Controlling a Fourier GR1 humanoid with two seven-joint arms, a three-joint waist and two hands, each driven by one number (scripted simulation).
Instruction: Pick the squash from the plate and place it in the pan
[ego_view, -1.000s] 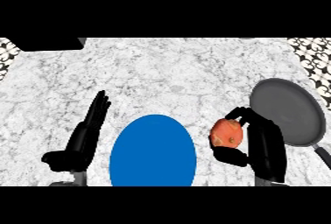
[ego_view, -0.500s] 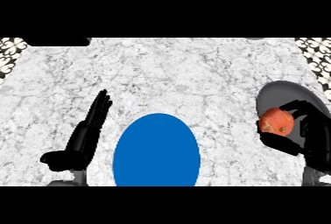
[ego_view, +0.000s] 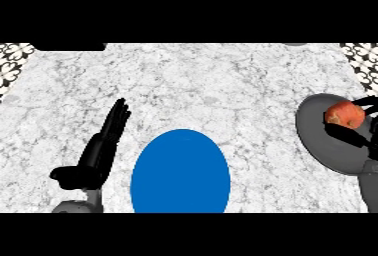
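I see the squash (ego_view: 344, 114), orange-red and round, at the right edge of the frame, sitting over the upper part of the pan (ego_view: 325, 145). It is held in my right hand (ego_view: 359, 131), whose black fingers curl around its lower and right sides; one finger shows above it near the frame's edge. I cannot tell whether the squash touches the pan's floor or hangs just above it.

The pan is a dark grey round dish at the right side of the frame, partly cut off by the edge, and its handle (ego_view: 368, 185) is out of view. Part of my right hand lies across the pan's middle.

The plate (ego_view: 180, 172) is bright blue, low in the centre of the frame, with nothing on it, well apart from the pan.

To the left of the plate my left hand (ego_view: 103, 147) rests with its fingers straight and pointing toward the upper part of the frame, thumb sticking out to the left, holding nothing. Its grey forearm (ego_view: 74, 206) comes in at the lower left.

Everything lies on the white marbled counter (ego_view: 214, 85); patterned black-and-white tiles (ego_view: 15, 65) show in the upper left and upper right corners.
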